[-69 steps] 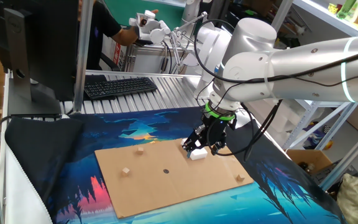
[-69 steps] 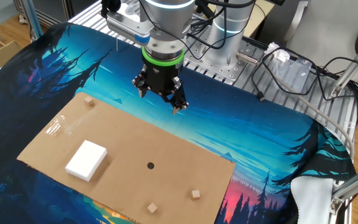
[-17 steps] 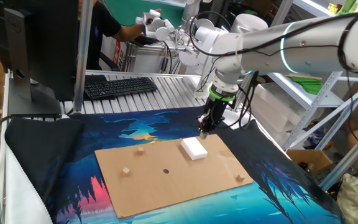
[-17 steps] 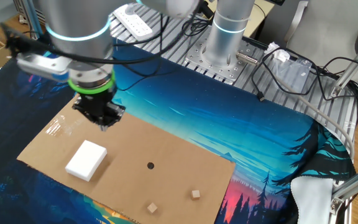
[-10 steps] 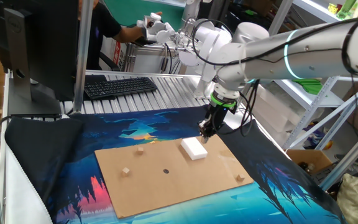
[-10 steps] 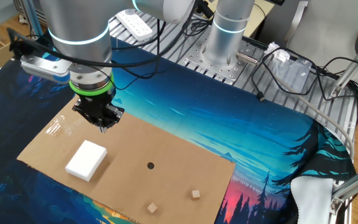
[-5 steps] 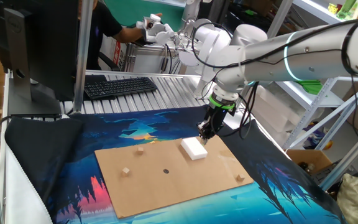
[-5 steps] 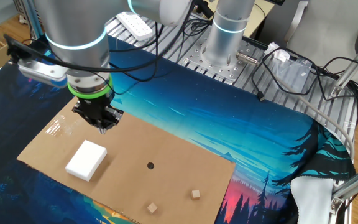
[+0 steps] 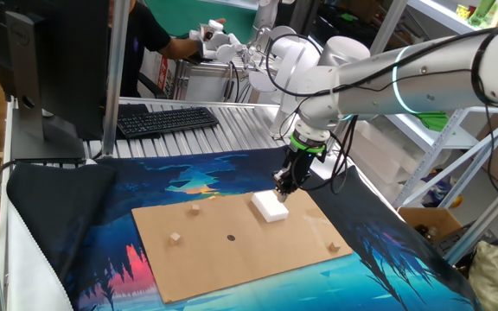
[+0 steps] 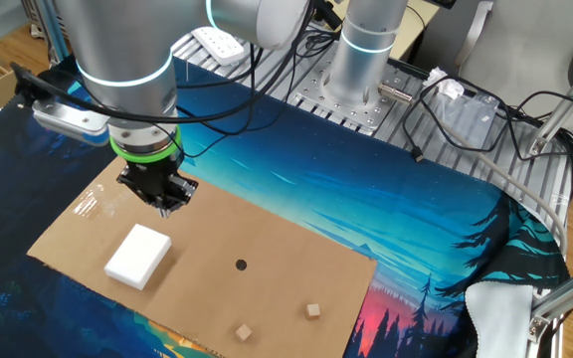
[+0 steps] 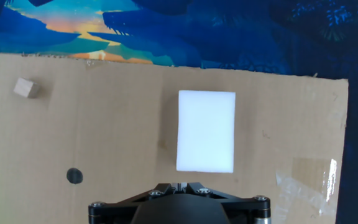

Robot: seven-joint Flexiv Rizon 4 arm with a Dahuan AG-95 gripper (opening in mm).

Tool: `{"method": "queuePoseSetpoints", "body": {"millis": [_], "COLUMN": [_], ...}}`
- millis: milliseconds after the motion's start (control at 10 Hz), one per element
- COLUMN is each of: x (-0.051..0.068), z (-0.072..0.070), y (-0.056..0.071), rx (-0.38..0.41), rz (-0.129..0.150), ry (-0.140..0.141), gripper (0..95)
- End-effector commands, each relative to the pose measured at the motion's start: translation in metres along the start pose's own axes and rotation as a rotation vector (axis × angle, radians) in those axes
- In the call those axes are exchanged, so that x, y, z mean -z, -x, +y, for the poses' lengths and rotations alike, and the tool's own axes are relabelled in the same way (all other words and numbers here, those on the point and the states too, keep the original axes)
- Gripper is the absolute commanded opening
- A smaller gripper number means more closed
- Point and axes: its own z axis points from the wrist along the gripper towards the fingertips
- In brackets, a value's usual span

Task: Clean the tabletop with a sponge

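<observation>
The white sponge (image 9: 269, 206) lies flat on the tan tabletop board (image 9: 258, 255), near its far right end. It also shows in the other fixed view (image 10: 138, 256) and in the hand view (image 11: 206, 130). My gripper (image 9: 284, 185) hangs well above the board beside the sponge, a little behind it, with nothing in it (image 10: 167, 205). Its fingers are together. In the hand view the gripper (image 11: 179, 185) shows only at the bottom edge, jaws closed, with the sponge ahead of it. Small tan cubes (image 9: 194, 207) (image 9: 175, 238) (image 9: 334, 248) and a dark spot (image 9: 230, 238) lie on the board.
The board rests on a blue-and-pink patterned cloth (image 9: 76, 250). A keyboard (image 9: 167, 119) and a monitor (image 9: 50, 60) stand at the back left. A person (image 9: 158, 34) works behind. Cables (image 10: 485, 129) and a white rag (image 10: 500, 308) lie off the cloth.
Since 6.9 s ago the arm has swung across to the sponge's end of the board and the open fingers have shut. Over the last second the gripper has only shifted slightly.
</observation>
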Motion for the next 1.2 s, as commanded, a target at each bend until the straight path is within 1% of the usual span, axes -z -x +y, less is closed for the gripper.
{"method": "queuePoseSetpoints", "body": {"millis": [100,300,500,600,700,800,900,1000,1100,1200], "x": [-0.0006,-0.0006,-0.0006,-0.0006,-0.0006,-0.0006,-0.0006,-0.0006,-0.0006,-0.0006], "z": [-0.0002,-0.0002,-0.0002,-0.0002,-0.0002,-0.0002,-0.0002,-0.0002,-0.0002,-0.0002], "y": [-0.0001,-0.0001,-0.0001,-0.0001,-0.0001,-0.0001,-0.0001,-0.0001,-0.0001,-0.0001], "rx": [-0.002,0.005,0.029,0.040,0.041,0.035,0.015,0.006,-0.011,-0.022], "rz": [0.005,0.004,0.003,0.005,0.010,0.016,0.016,0.020,0.051,0.050], "ry": [0.003,0.003,0.003,0.012,0.018,0.016,0.014,0.015,0.013,0.011], "gripper": [0.0,0.0,0.0,0.0,0.0,0.0,0.0,0.0,0.0,0.0]}}
